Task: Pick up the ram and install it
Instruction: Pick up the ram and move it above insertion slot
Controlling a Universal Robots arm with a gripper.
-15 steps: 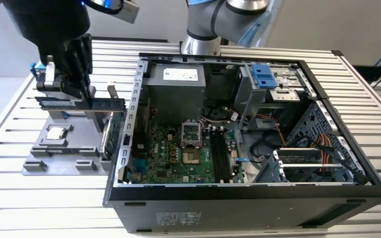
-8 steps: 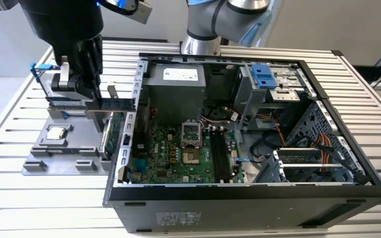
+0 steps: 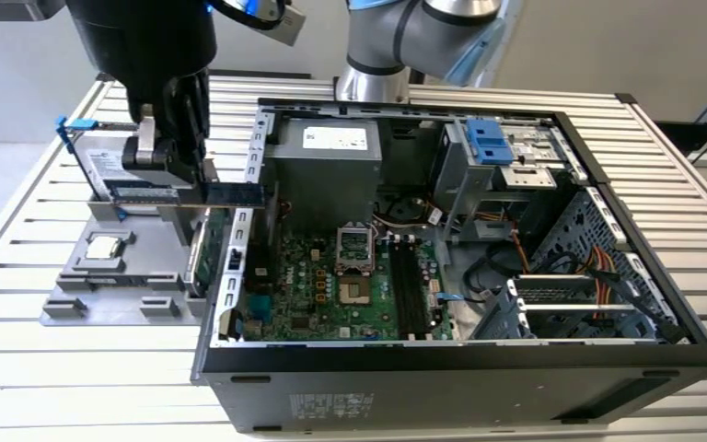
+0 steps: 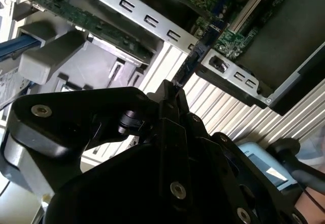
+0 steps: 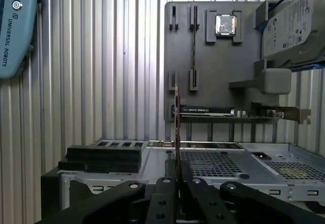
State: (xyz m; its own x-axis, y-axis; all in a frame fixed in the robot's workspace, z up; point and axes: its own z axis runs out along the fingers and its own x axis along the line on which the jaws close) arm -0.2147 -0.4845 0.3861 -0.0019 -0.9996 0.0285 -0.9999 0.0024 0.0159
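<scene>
ram [image 5: 176, 122] clamped edge-on in closed pincer [image 5: 176, 176], held above slatted metal bench [image 3: 34, 368], near rim of open pc case [image 3: 452, 378], beside grey tray [image 3: 65, 308]. hard drive [image 5: 292, 26], cpu [image 5: 225, 24] on tray. pale wall behind.

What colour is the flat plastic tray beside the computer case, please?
Grey; the flat plastic tray shows best in the first wrist view.
</scene>
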